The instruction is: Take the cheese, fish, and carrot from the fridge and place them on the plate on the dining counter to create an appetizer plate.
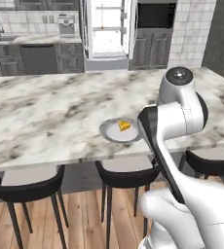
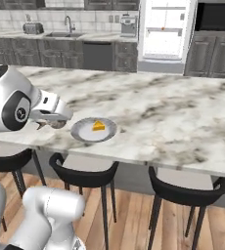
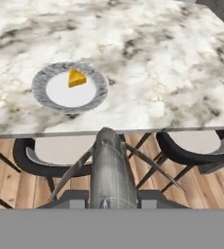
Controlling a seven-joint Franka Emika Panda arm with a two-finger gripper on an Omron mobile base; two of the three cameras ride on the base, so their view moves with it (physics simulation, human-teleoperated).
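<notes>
The claw [image 3: 105, 197] grips the fish [image 3: 109, 168], its fingertips hidden; cheese [image 3: 76, 78] sits on the plate [image 3: 41, 92].

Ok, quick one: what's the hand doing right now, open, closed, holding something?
Hand: closed on the fish, carried short of the plate where the cheese already lies.

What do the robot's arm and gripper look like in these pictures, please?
The arm is glossy white, built of thick rounded segments, with dark grey to black bands and caps at the joints; one round joint cap shows a small light marking. No loose cables show. In the right base view the gripper sits under a boxy white hand with grey undersides.
</notes>
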